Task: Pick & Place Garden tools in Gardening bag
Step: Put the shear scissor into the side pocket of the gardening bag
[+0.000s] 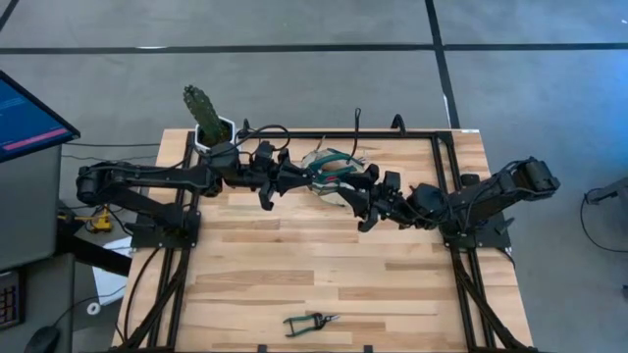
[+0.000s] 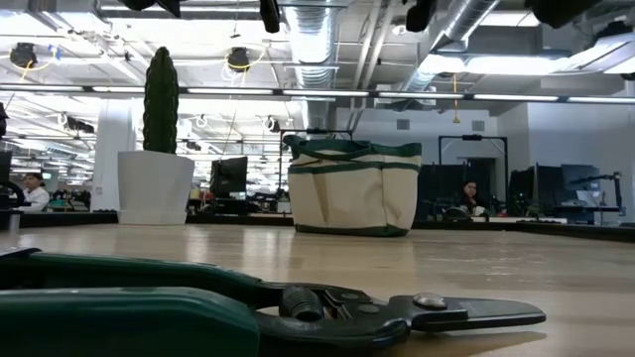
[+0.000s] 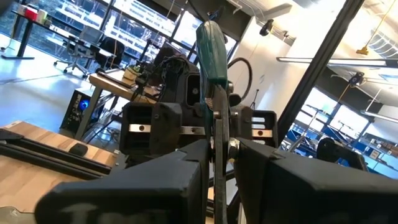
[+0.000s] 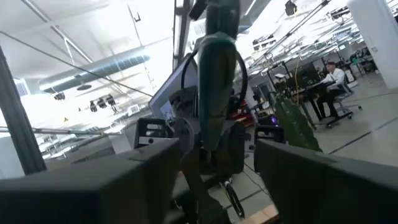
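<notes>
The left gripper (image 1: 306, 177) is pinching a green-handled pair (image 3: 212, 56) of pruning shears between nearly closed fingers, as the left wrist view shows, and is holding it up over the bag at the far middle of the table (image 1: 324, 275). The right gripper (image 1: 355, 194) is hovering at the bag's other side with its fingers about half open. In the right wrist view the green handle of those shears is in the gap between them, and neither finger is visibly pressing it, so it appears free of the right gripper.

The main risk is the unheld bag. With no strap held, the soft canvas mouth is likely sagging or folding shut, and a tool lowered in could catch on the rim or push the bag over. Snagging a strap could also tip or drag the bag toward the potted cactus (image 1: 203, 116) standing just beside the left arm.

The other pruning shears (image 1: 310, 321) are lying flat near the table's front edge, well apart from the bag and from both grippers. Their long axis is running across the table, left to right. The green handles are pointing toward the left arm's side and the dark blades toward the right arm's side, as the low view shows close up.
</notes>
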You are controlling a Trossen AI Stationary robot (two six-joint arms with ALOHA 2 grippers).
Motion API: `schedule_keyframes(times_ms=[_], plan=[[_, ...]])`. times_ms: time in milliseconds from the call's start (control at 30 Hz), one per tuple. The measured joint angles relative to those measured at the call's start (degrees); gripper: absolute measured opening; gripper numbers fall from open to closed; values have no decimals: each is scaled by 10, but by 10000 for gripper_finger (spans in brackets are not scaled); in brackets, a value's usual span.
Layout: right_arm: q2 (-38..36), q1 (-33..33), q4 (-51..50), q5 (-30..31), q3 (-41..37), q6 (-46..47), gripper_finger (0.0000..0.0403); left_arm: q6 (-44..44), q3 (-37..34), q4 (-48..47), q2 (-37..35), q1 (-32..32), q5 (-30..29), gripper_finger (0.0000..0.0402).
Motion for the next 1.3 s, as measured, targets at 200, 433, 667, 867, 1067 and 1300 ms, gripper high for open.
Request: schedule_keyframes(times_ms=[200, 433, 667, 867, 1067, 1300], plan=[[0, 0, -64, 0, 39, -1, 256, 0, 0, -1, 0, 0, -4, 35], [0, -15, -78, 0, 61, -1, 236, 0, 0, -1, 0, 0, -4, 35], [0, -26, -77, 0, 61, 0, 203, 0, 0, -1, 0, 0, -5, 35], [0, -25, -69, 0, 65, 1, 187, 0, 0, -2, 0, 0, -19, 35], [28, -25, -80, -1, 105, -7, 180, 0, 0, -4, 0, 0, -19, 35], [75, -26, -76, -1, 139, -29, 172, 0, 0, -4, 0, 0, -18, 35]])
